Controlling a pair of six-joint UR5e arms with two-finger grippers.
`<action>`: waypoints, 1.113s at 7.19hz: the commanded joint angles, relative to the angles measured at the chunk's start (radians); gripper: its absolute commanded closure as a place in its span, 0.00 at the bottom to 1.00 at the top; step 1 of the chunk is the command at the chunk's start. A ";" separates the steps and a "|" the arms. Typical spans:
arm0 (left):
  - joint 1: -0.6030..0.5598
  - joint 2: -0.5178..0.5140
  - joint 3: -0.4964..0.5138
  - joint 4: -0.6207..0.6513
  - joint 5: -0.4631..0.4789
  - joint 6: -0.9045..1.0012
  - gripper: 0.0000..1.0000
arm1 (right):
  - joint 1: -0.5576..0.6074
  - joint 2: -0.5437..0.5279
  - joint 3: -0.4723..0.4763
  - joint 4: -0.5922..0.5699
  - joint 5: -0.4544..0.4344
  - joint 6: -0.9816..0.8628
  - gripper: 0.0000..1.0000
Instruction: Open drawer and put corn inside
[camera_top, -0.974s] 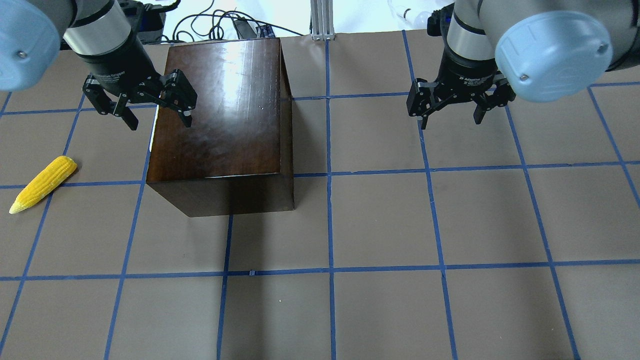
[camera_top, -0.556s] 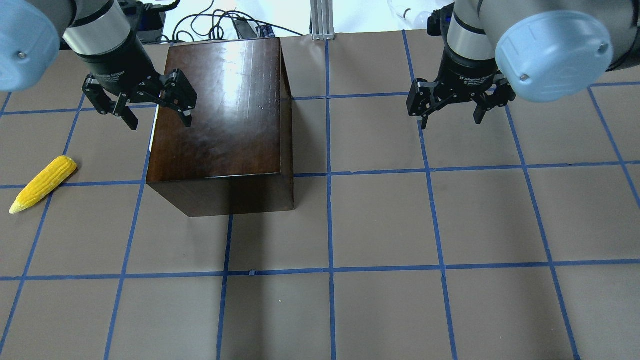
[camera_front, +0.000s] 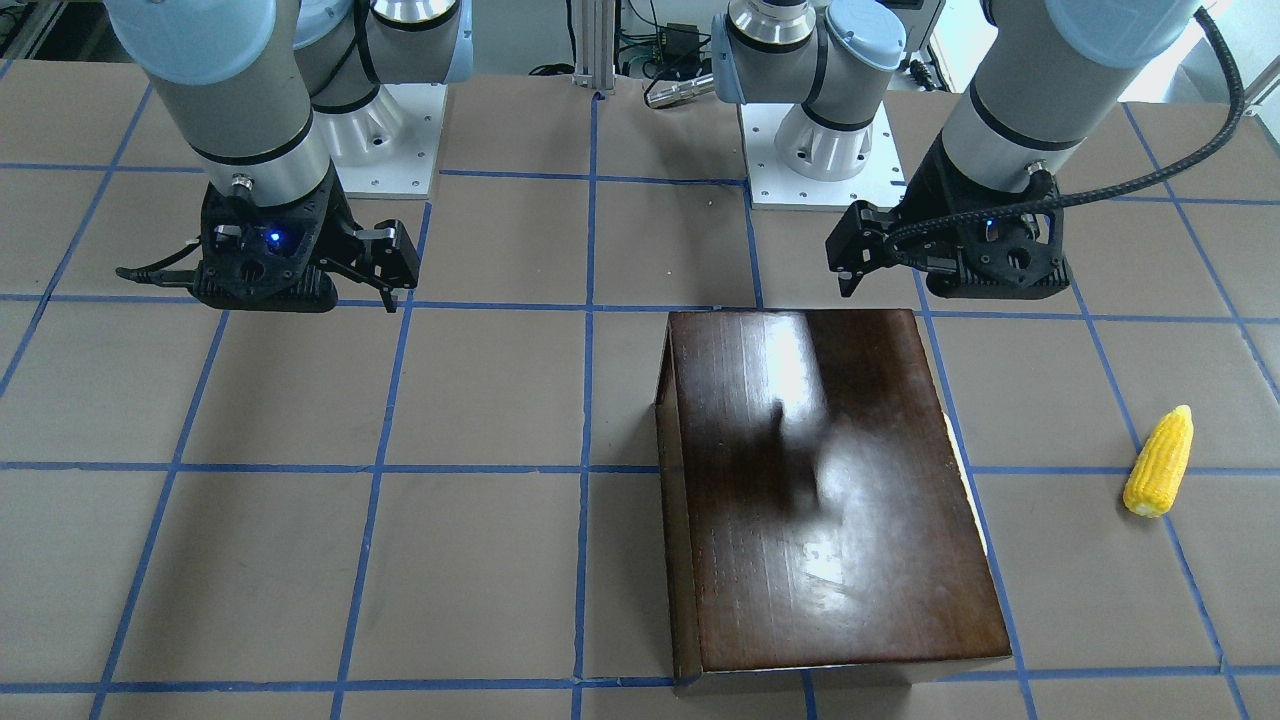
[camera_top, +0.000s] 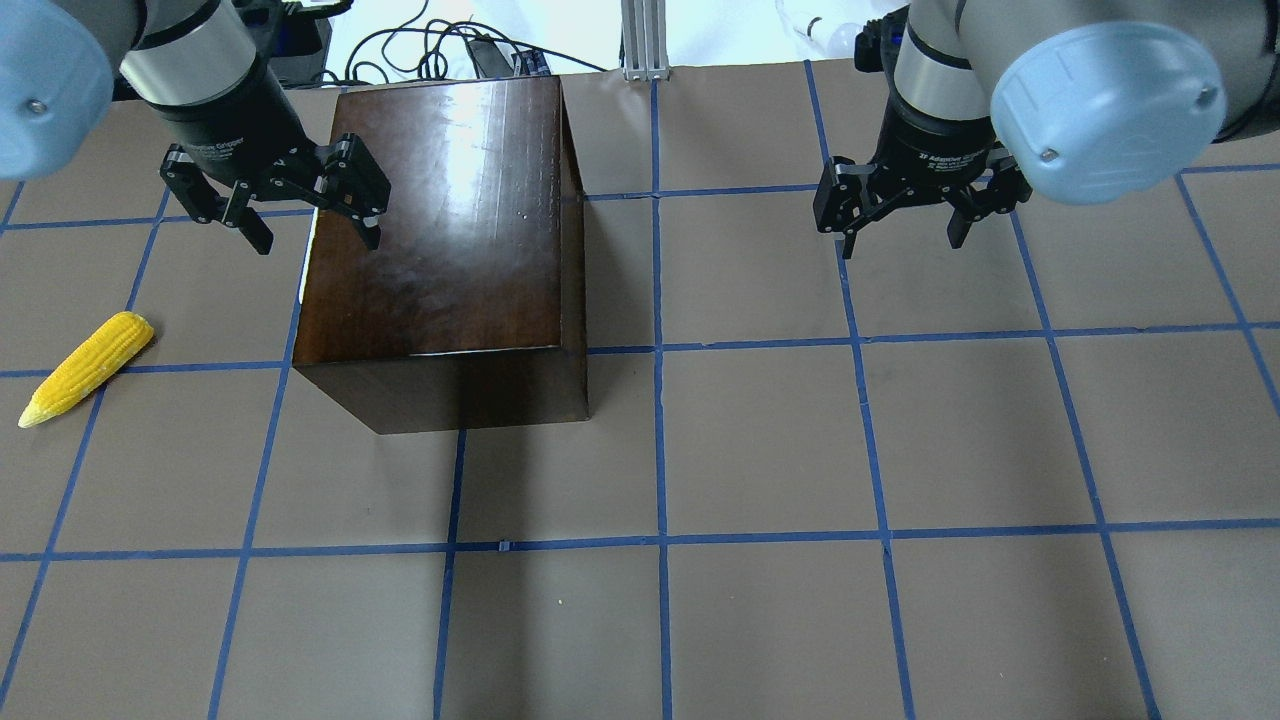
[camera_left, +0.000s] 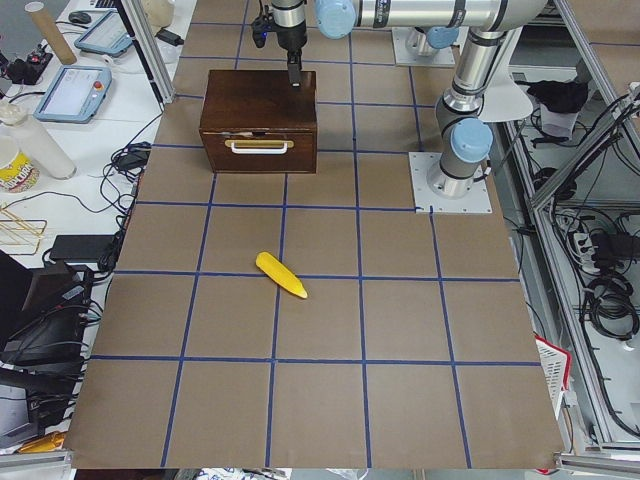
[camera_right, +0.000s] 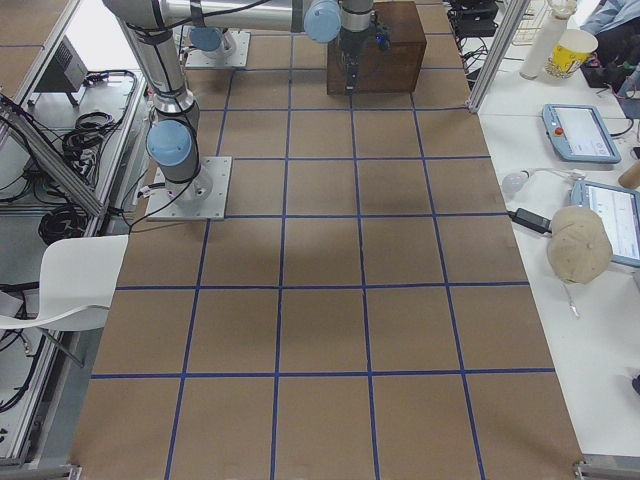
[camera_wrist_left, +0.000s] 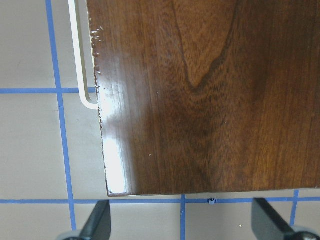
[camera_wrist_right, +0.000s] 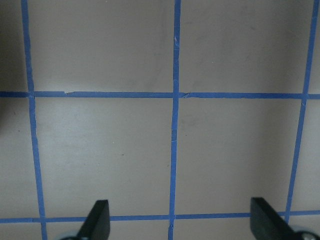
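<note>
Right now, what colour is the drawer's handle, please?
Cream-white handle, clearest in the exterior left view.

The table (camera_top: 760, 450) is covered in brown matting crossed by a grid of blue tape (camera_top: 660, 440), under bright, even light. Along one long side of the table runs a white bench (camera_right: 545, 190) carrying a teach pendant (camera_right: 578, 132), a paper cup (camera_right: 573, 45) and a beige rounded thing (camera_right: 580, 245), perhaps a cap. An aluminium post (camera_top: 645, 40) stands at that same table edge. Beyond the table's opposite side sits a white chair (camera_right: 70, 285).
</note>
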 joint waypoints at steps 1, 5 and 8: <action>0.067 0.003 0.010 0.001 0.002 0.000 0.00 | 0.000 0.001 0.000 0.000 0.000 0.000 0.00; 0.271 -0.010 0.016 0.060 -0.032 0.049 0.00 | 0.000 0.001 0.000 -0.002 0.000 0.000 0.00; 0.350 -0.066 0.002 0.163 -0.055 0.272 0.00 | 0.000 -0.001 0.000 -0.002 -0.002 0.000 0.00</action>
